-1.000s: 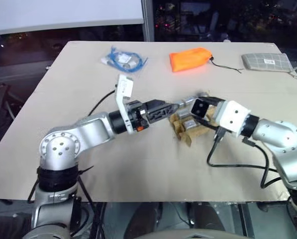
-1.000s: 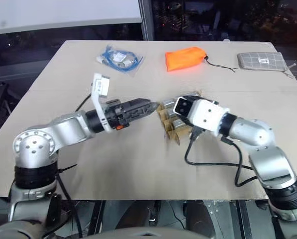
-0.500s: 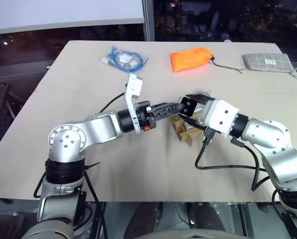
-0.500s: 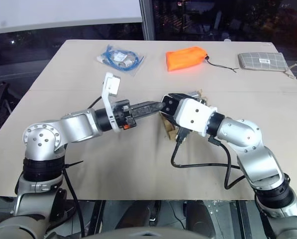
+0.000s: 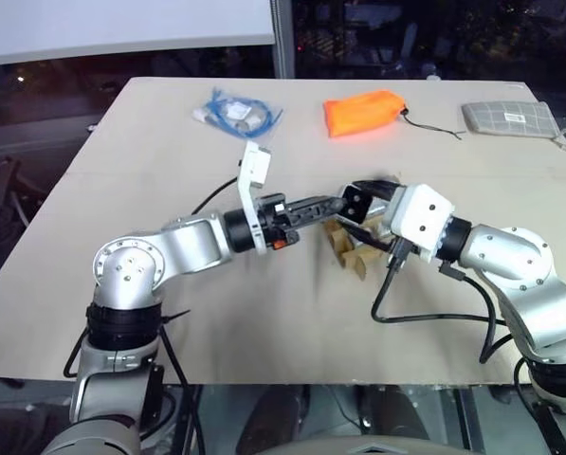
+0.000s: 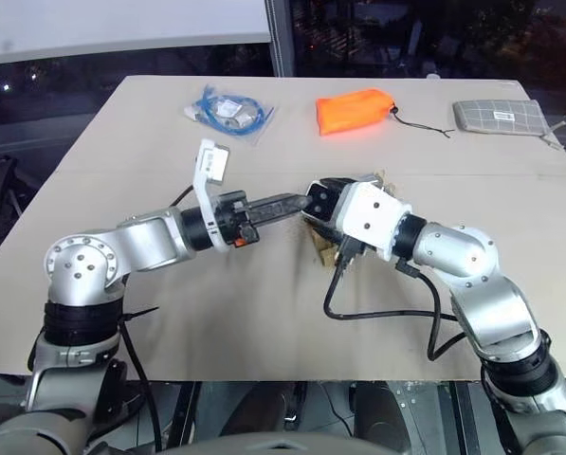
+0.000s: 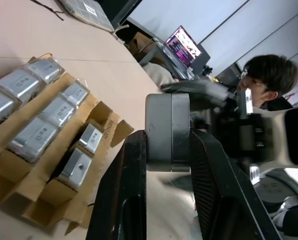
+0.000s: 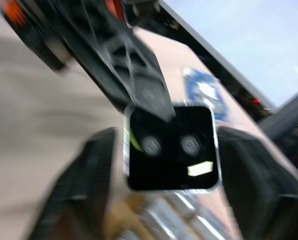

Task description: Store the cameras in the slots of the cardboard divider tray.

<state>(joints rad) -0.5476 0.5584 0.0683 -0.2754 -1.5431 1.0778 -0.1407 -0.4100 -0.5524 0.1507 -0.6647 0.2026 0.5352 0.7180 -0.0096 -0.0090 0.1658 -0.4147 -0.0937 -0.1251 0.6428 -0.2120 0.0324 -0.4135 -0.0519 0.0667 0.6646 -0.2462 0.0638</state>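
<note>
- At the centre of the head view, the left gripper (image 7: 168, 150) has its jaws clamped on a silver-grey camera (image 7: 167, 131), held above the table (image 5: 169, 152).
- The right gripper (image 5: 354, 204) meets it from the right; its jaws stand wide on either side of that camera (black square face toward it), not pressing it.
- The cardboard divider tray (image 7: 49, 192) lies just under both grippers, several wrapped cameras (image 7: 34, 137) in its slots.
- Upper frame: an orange pouch (image 5: 361, 111), a blue cable bag (image 5: 235, 112), a grey checked pouch (image 5: 510, 118).
</note>
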